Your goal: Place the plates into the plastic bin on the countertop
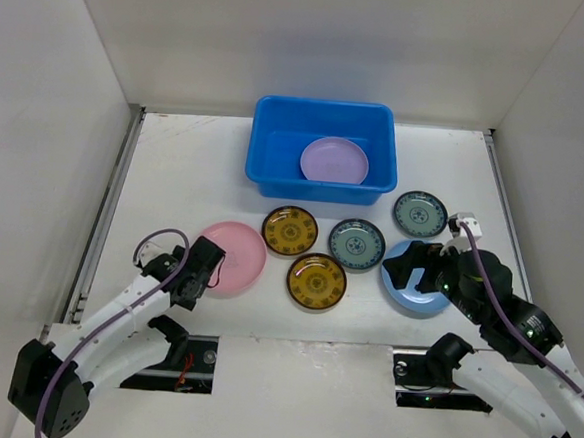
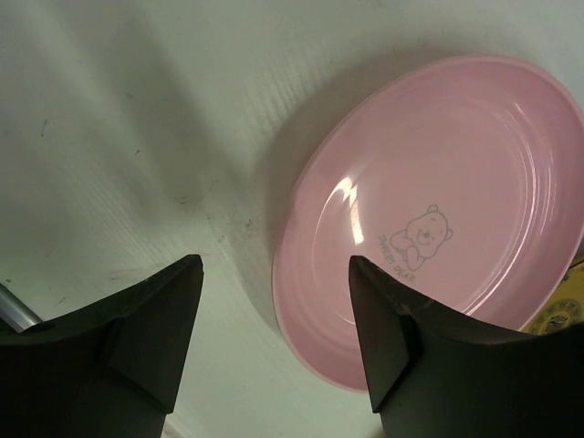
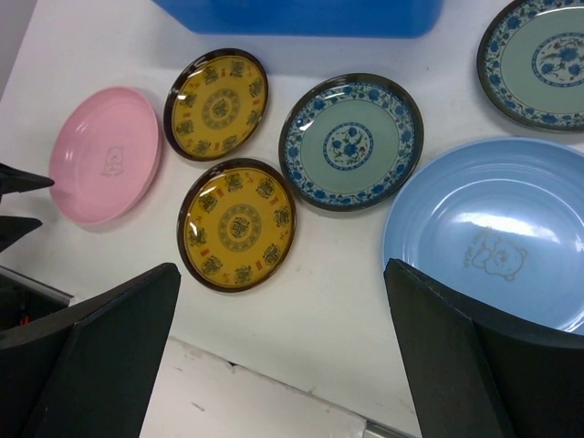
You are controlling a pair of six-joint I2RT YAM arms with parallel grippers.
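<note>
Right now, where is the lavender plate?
In the overhead view, the lavender plate lies inside the blue bin at the back middle of the table, in the bin's right half, the only plate in it.

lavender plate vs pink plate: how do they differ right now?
Colour: the lavender plate is pale purple, the pink plate is pink.
Place: lavender lies in the bin; pink lies on the countertop, outside the bin.
Gripper: the closing left gripper is at pink's edge, one finger over the plate and one over the countertop; no gripper is near lavender.
Shared: both are round, plain-coloured and lie flat, face up.
</note>
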